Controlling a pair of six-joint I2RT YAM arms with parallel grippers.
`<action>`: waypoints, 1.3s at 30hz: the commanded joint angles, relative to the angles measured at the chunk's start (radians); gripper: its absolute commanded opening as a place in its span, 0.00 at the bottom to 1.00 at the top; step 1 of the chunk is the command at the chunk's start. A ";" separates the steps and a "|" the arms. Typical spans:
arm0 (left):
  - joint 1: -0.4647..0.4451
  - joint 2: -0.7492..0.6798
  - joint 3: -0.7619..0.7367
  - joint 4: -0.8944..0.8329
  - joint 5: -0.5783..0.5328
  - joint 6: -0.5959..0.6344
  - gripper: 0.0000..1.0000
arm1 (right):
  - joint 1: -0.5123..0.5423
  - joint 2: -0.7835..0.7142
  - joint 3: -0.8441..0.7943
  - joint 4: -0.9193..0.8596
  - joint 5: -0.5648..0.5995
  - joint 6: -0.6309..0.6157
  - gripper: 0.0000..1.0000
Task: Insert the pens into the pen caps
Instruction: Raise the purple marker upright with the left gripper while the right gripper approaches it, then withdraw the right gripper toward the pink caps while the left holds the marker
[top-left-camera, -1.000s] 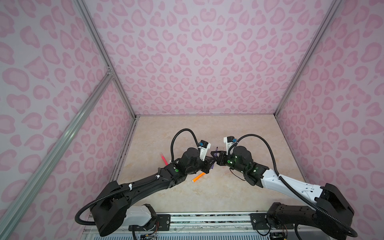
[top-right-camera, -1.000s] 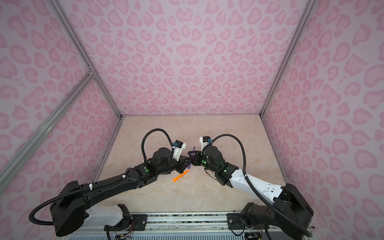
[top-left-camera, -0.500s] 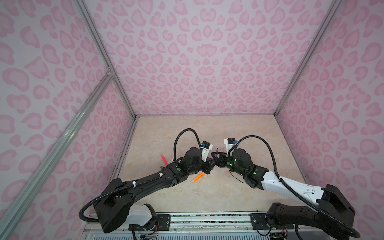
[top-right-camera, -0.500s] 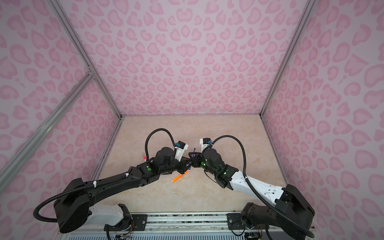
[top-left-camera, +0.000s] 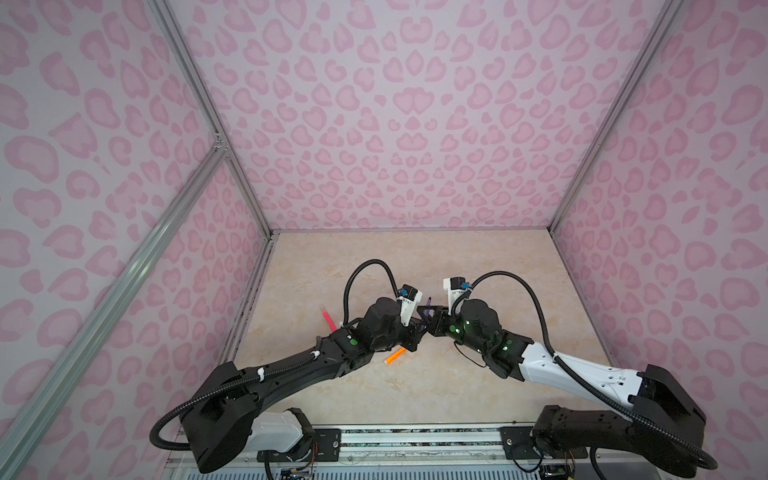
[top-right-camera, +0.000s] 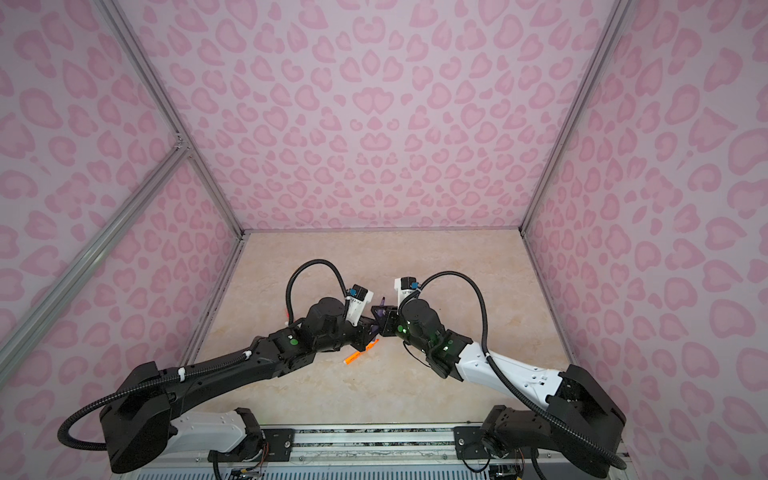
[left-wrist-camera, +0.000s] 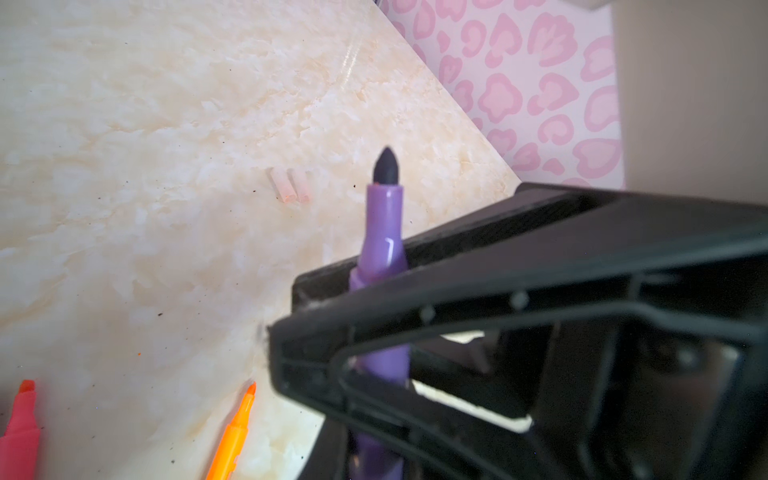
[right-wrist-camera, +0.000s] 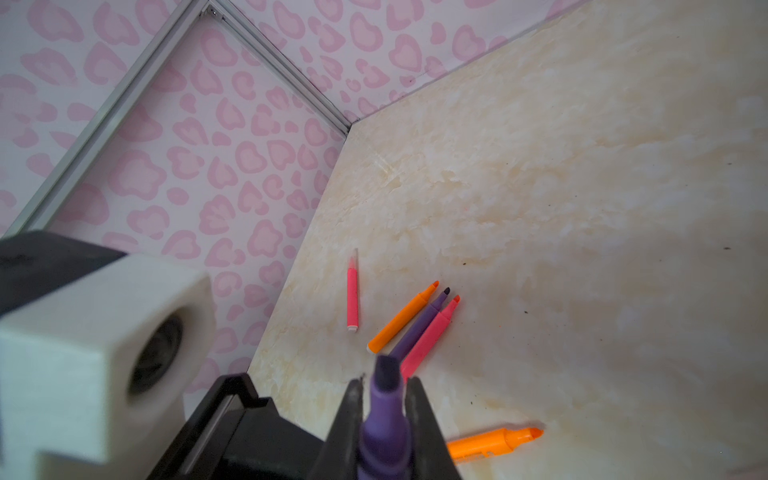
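Marbled beige tabletop (top-left-camera: 415, 266) below, left claw (top-left-camera: 419, 326) pinches a purple pen (left-wrist-camera: 382, 232); right claw (right-wrist-camera: 384, 386) flanks it, grip unclear.

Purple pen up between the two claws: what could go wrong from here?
The purple pen hangs where the left claw and right claw meet; a loose grip could let it drop or tilt. The two clear caps lie side by side, faint on the table; grabbing one may knock the other away.

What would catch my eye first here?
Pink spotted walls surround everything. Mid-table, the left arm and right arm meet at a purple pen, uncapped, between the fingers of the right claw. Loose orange pens and pink pens lie on the beige table.
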 joint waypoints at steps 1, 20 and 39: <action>0.006 -0.027 -0.007 0.062 -0.140 -0.041 0.03 | 0.002 0.001 0.022 -0.082 0.018 -0.042 0.55; 0.094 -0.177 -0.116 -0.162 -0.662 -0.280 0.04 | -0.259 0.142 0.216 -0.521 0.282 -0.082 0.55; 0.096 -0.136 -0.101 -0.074 -0.435 -0.189 0.04 | -0.360 0.690 0.670 -0.882 0.274 -0.200 0.42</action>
